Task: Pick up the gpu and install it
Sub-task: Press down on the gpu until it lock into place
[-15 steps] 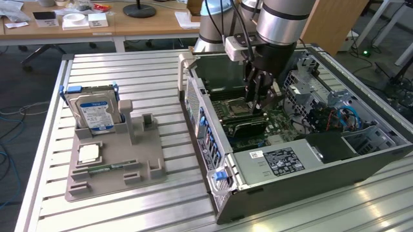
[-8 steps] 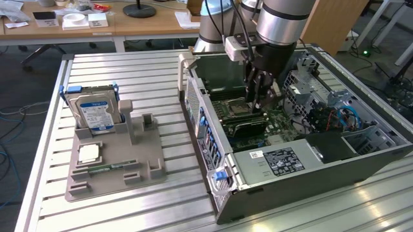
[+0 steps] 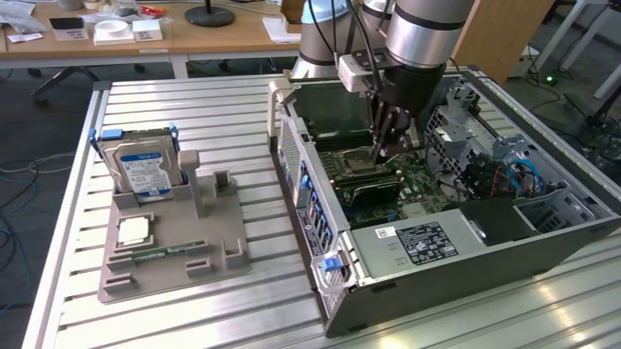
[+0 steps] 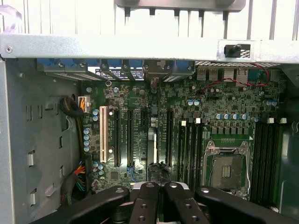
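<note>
The gpu (image 3: 369,193) is a thin dark card standing on edge on the motherboard inside the open computer case (image 3: 321,218). My gripper (image 3: 379,154) reaches down into the case just above it. Seen from the wrist, my black fingers (image 4: 145,196) are drawn close together, and the gripper (image 4: 161,186) sits right over the card's dark upper edge (image 4: 158,170) among the expansion slots. The fingers are nearly shut. I cannot tell whether they pinch the card's edge or only close over it.
On the table at the exterior view's left, a grey tray (image 3: 170,269) holds a hard drive (image 3: 145,171), a processor (image 3: 133,231) and a memory stick (image 3: 170,252). In the case are the processor socket (image 4: 227,170), a power supply (image 3: 422,243) and cables (image 3: 519,178).
</note>
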